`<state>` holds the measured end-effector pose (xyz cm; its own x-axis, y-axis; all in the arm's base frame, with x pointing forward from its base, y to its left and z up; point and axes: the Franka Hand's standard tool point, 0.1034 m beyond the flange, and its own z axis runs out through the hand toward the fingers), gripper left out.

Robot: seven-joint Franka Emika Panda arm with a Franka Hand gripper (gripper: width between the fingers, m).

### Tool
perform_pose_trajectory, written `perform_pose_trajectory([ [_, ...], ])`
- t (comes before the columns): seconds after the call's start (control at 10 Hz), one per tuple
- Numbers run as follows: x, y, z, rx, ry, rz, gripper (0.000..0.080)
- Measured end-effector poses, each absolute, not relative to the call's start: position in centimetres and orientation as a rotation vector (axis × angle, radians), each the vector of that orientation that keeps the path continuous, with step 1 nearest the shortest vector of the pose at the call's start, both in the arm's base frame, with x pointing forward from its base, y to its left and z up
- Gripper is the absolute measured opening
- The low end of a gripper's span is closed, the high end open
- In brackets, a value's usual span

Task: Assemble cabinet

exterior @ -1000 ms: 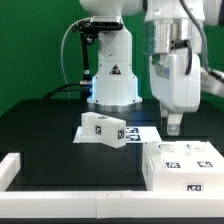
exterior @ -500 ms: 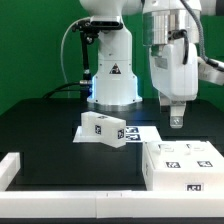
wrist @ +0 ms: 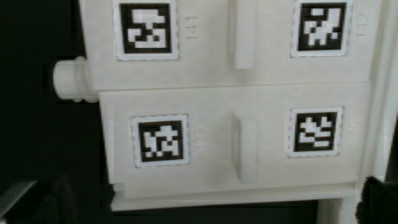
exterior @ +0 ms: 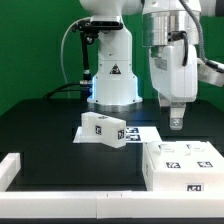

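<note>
The cabinet body (exterior: 185,162), a white box with black-and-white tags on top, lies on the black table at the exterior view's right. In the wrist view it (wrist: 222,100) fills the picture with four tags, a seam across the middle and a round knob on one side. A smaller white tagged block (exterior: 103,128) stands nearer the middle. My gripper (exterior: 175,122) hangs a little above the far edge of the cabinet body, apart from it. In the wrist view the gripper (wrist: 199,212) is open and empty, with dark fingers at both lower corners.
The marker board (exterior: 142,132) lies flat under and beside the small block. A white L-shaped rail (exterior: 60,205) runs along the front edge and up the exterior view's left. The robot base (exterior: 112,70) stands behind, with a green backdrop.
My gripper has risen slightly since a second ago. It has held still for the last half second. The parts have not moved.
</note>
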<state>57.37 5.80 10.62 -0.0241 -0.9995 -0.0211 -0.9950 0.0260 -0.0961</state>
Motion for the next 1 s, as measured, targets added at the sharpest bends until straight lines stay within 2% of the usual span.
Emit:
perform_pose_trajectory([
  [0.3, 57.0, 6.1, 10.9, -2.061, 2.248, -0.069, 0.0797],
  [0.5, 55.5, 6.8, 10.7, -1.952, 2.327, -0.068, 0.0797],
  [0.7, 55.5, 6.6, 10.6, -1.981, 2.306, -0.070, 0.0797],
  [1.0, 54.7, 7.7, 10.4, -2.337, 1.967, -0.099, 0.0797],
])
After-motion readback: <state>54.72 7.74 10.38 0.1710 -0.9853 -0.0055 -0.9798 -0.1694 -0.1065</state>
